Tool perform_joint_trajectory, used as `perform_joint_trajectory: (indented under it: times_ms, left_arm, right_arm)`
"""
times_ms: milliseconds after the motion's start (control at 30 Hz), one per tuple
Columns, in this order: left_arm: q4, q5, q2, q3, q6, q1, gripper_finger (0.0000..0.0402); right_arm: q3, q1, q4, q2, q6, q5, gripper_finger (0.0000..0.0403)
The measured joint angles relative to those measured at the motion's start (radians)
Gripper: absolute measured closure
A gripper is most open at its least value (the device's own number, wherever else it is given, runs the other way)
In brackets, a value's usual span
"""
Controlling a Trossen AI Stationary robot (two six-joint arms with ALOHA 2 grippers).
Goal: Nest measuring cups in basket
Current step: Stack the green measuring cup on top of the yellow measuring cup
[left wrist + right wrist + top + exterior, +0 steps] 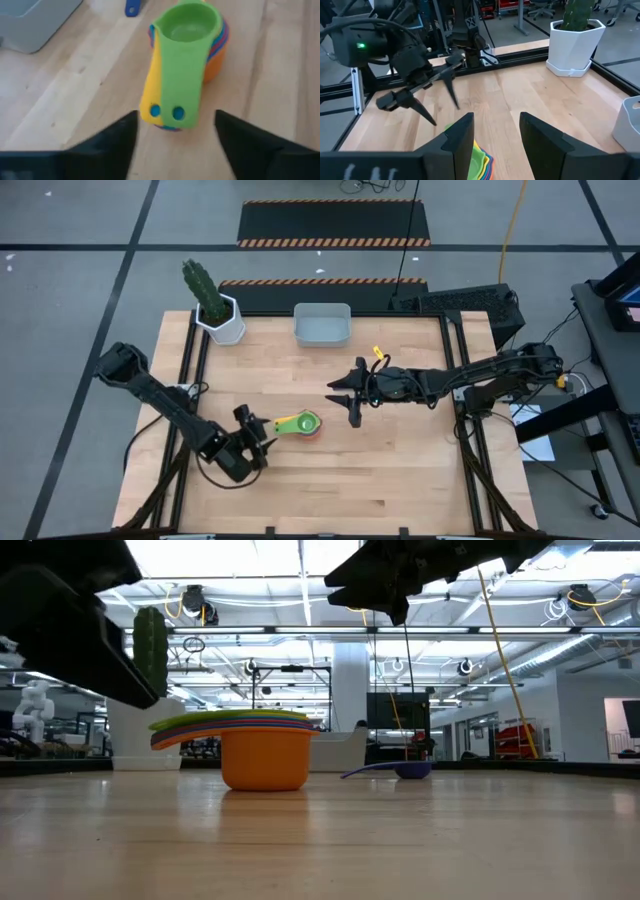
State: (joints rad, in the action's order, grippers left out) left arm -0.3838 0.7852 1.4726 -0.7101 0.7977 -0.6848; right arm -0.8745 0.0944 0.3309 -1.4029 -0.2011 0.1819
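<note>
My left hand [175,137] lies nearest, fingers spread either side of the handles of the measuring cups [187,55] without touching them; the cups sit stacked on the worktop [400,470], green on top, orange at the bottom; one small blue cup [405,770] lies apart, farther back; my right hand [350,395] hangs above the worktop's middle, fingers parted, holding nothing; the basket [322,325] stands at the far edge, beside the cactus pot [222,320].

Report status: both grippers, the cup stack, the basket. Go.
Left gripper open, just left of the stack's handles. Right gripper open, hovering mid-table. Nested measuring cups on the table, outside the basket. One blue cup loose.
</note>
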Motion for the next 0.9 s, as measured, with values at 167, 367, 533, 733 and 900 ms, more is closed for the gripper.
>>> perform_joint_trajectory:
  times_ms: [167,367,533,733,900]
  left_arm:
    - [0.025,-0.099,-0.001,0.000,-0.086,0.099,0.0019]
    - [0.115,-0.332,0.016,0.000,-0.245,0.241,0.0038]
    - [0.111,-0.406,0.015,0.000,-0.299,0.295,0.0052]
    - [0.105,-0.456,0.015,0.000,-0.300,0.317,0.0063]
    - [0.105,-0.481,0.015,0.000,-0.300,0.321,0.0108]
  right_arm:
    - [0.000,0.014,0.000,0.000,0.001,-0.003,0.0250]
    - [0.000,0.026,0.000,0.000,0.004,-0.003,0.0250]
    - [0.000,0.026,0.000,0.000,0.005,-0.051,0.0250]
    - [0.000,0.026,0.000,0.000,0.016,-0.057,0.0250]
    - [0.000,0.026,0.000,0.000,0.019,-0.057,0.0250]
